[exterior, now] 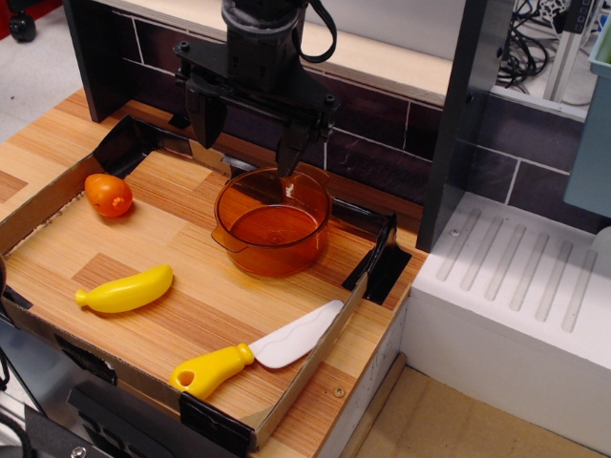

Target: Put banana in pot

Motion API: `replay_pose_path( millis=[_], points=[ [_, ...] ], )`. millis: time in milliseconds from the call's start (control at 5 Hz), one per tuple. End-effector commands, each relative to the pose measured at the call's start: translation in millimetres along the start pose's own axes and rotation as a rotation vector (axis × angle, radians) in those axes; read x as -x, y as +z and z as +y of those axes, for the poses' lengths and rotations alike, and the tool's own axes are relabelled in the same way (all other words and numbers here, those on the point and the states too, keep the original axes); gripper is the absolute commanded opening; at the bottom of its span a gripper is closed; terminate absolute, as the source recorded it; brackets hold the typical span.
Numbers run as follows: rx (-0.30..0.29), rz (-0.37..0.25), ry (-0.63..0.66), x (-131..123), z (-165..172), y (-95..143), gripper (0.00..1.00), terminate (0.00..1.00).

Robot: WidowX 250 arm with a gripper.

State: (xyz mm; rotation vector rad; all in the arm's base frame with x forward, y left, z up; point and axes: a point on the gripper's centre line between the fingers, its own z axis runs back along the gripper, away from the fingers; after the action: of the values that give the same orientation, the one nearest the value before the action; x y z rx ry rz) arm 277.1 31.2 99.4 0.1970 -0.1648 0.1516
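The yellow toy banana (126, 290) lies flat on the wooden board at the front left, apart from everything. The translucent orange pot (272, 223) stands upright near the board's middle back, with nothing in it. My black gripper (250, 145) hangs above the pot's far rim, a little left of its centre. Its two fingers are spread wide and hold nothing. The banana is well to the front left of the gripper.
A round orange toy fruit (108, 195) sits at the left. A white toy knife with a yellow handle (256, 351) lies by the front right rim. A low cardboard rim (315, 358) borders the board. A dark tiled wall (382, 124) stands behind; a white drainer (516, 286) at right.
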Motion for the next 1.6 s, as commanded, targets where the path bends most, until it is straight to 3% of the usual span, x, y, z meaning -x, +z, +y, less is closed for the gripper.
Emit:
replay_pose_path(
  millis=[0,200,400,600,1000,1400],
  points=[
    [0.000,0.000,0.000,0.0,0.0,0.0,1.00,0.00],
    [0.080,-0.041,-0.159,15.2,14.2,13.7,1.00,0.00],
    [0.116,-0.006,-0.239,31.9,33.2,10.9,1.00,0.00],
    [0.113,0.014,-0.275,45.8,48.0,2.6,1.00,0.00],
    [0.106,0.096,-0.353,65.4,63.2,-39.7,1.00,0.00],
    [0.119,0.107,-0.339,75.6,67.0,-74.9,1.00,0.00]
  ],
)
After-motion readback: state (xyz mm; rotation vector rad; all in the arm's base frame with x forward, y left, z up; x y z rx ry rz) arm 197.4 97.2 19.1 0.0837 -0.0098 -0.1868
